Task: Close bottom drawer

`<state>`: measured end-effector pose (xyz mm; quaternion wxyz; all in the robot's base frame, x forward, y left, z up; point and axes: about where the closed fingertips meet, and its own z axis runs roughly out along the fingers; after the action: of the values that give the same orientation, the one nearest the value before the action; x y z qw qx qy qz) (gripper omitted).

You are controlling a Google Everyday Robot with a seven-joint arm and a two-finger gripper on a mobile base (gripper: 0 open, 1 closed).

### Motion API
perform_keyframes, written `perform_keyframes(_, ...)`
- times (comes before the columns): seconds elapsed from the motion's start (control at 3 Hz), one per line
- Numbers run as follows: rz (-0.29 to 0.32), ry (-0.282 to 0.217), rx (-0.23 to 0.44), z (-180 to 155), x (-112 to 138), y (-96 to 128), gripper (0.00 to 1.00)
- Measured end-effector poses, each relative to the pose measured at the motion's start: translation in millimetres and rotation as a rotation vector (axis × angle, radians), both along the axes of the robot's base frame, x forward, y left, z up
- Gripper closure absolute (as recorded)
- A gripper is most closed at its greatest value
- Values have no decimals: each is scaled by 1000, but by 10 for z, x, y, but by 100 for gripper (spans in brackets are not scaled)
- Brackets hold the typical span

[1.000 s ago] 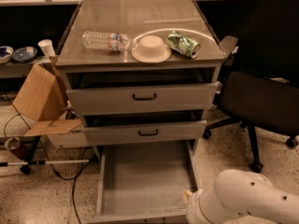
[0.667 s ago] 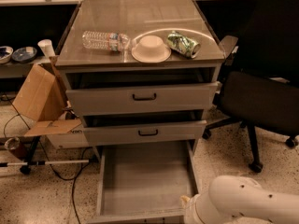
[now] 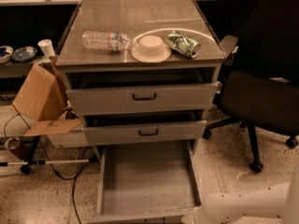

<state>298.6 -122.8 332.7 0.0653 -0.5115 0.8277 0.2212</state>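
The bottom drawer (image 3: pixel 147 178) is the lowest of three grey drawers and stands pulled far out. It is a long shallow grey tray and it is empty. Its front (image 3: pixel 140 217) lies at the bottom edge of the view, and its handle is hidden. My white arm (image 3: pixel 243 204) comes in from the bottom right, and its end is beside the drawer's front right corner. My gripper is below the edge of the view, near that corner, and does not show.
The two upper drawers (image 3: pixel 142 97) (image 3: pixel 147 132) with black handles stand slightly open. On the cabinet top (image 3: pixel 140 13) lie a water bottle (image 3: pixel 105 40), a white bowl (image 3: pixel 151 48) and a green drink can (image 3: pixel 183 43). A black office chair (image 3: pixel 266 97) is at right, a cardboard box (image 3: pixel 39 101) and cables at left.
My arm has sunk lower in the view and shows less of itself. The bottom drawer stands as far out as before.
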Motion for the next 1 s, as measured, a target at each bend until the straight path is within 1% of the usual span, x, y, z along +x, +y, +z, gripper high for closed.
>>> perform_keyframes(0.33,-65,62,-31,-695,68,-153,49)
perform_keyframes(0.67,-110,154,-52,-1324,-81,-281,72)
perform_keyframes(1.0,-141,195,-73,-1732,-175,-397,95)
